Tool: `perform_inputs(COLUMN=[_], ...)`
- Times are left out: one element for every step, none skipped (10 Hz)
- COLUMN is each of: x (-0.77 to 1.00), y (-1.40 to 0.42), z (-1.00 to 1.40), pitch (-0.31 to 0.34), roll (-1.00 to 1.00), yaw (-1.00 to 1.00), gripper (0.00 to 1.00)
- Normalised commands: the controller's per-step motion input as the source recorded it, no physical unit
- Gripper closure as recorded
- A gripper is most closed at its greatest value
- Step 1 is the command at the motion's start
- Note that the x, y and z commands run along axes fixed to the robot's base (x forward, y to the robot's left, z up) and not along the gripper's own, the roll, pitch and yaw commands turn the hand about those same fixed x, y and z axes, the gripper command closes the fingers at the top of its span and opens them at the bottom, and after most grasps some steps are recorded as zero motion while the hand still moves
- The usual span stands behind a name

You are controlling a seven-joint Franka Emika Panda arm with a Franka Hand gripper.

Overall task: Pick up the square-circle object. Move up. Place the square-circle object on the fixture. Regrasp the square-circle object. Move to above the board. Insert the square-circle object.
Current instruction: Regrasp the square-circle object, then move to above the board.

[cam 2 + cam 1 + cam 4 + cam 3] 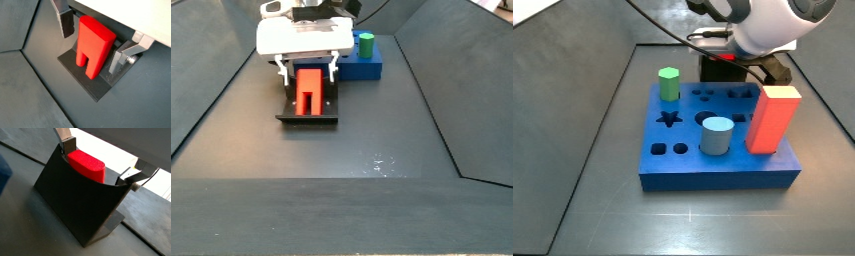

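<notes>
1. The square-circle object (93, 45) is seen leaning at a slant in the fixture (80, 75), its long axis tilted above the fixture's base plate, its forked end away from the gripper (97, 42).
2. The fingers (65, 22) are set wide on either side of it; contact cannot be told.
3. The board (714, 160) stands just beside the fixture on a dark grey floor (372, 140) with sloped walls.
</notes>
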Motion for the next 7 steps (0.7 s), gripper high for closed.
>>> perform_inputs(x=[0.01, 0.01, 0.0, -0.17, -0.17, -0.17, -0.17], y=[0.0, 0.0, 0.0, -0.3, -0.3, -0.28, -0.27], z=[-0.17, -0.17, 0.0, 1.0, 1.0, 1.0, 1.0], pitch=[-0.006, -0.006, 0.0, -0.214, -0.214, -0.204, -0.18], roll=[0.05, 0.05, 0.0, 0.29, 0.29, 0.22, 0.16], yaw=[-0.02, -0.01, 0.0, -0.12, -0.12, -0.14, -0.16], gripper=[0.0, 0.0, 1.0, 1.0, 1.0, 1.0, 1.0])
